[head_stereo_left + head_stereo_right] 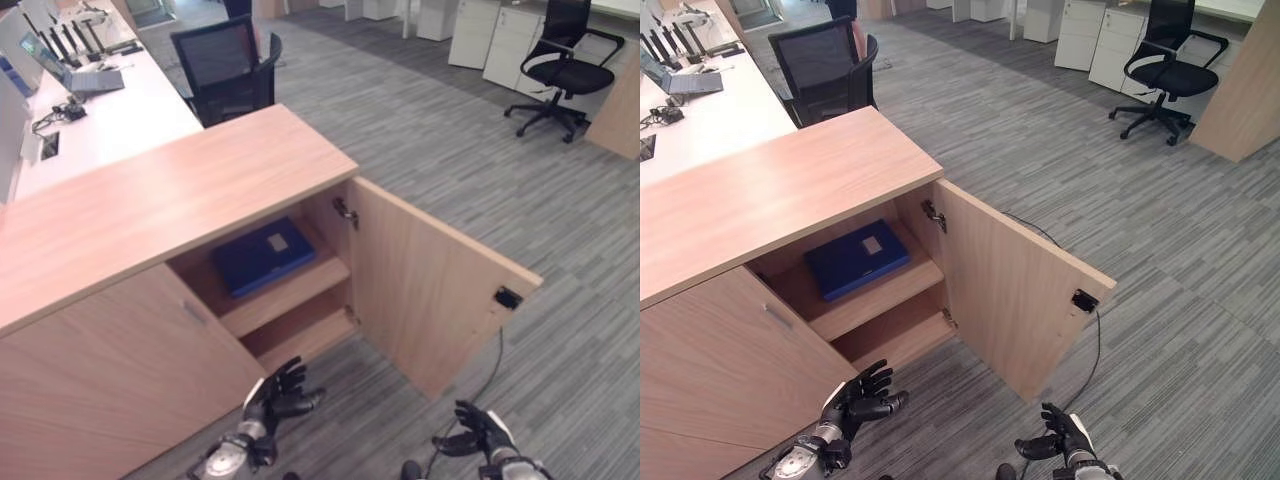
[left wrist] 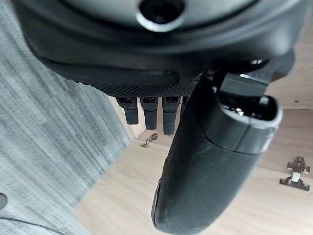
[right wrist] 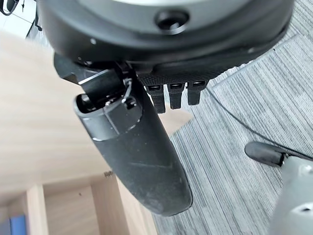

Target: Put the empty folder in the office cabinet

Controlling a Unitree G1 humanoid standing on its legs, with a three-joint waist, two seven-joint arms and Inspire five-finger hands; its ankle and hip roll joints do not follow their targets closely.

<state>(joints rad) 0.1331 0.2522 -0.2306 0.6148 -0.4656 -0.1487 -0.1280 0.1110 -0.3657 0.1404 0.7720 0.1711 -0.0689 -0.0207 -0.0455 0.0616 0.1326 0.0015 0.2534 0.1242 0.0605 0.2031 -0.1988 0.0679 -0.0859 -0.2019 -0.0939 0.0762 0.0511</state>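
Left eye view: blue folder [image 1: 263, 256] flat on cabinet shelf [image 1: 290, 290], door [image 1: 430, 285] wide open. Left hand [image 1: 272, 398], right hand [image 1: 482, 432] spread, empty. Your risk: careless swing clips door edge.

blue folder [image 1: 263, 256] flat on upper shelf [image 1: 290, 292]; cabinet door [image 1: 430, 285] open

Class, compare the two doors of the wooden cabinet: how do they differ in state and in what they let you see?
The right door is swung open, exposing shelves and the blue folder; the left door is shut, hiding its interior. The right door's hinge is visible; the left door's isn't. Both are light wood.
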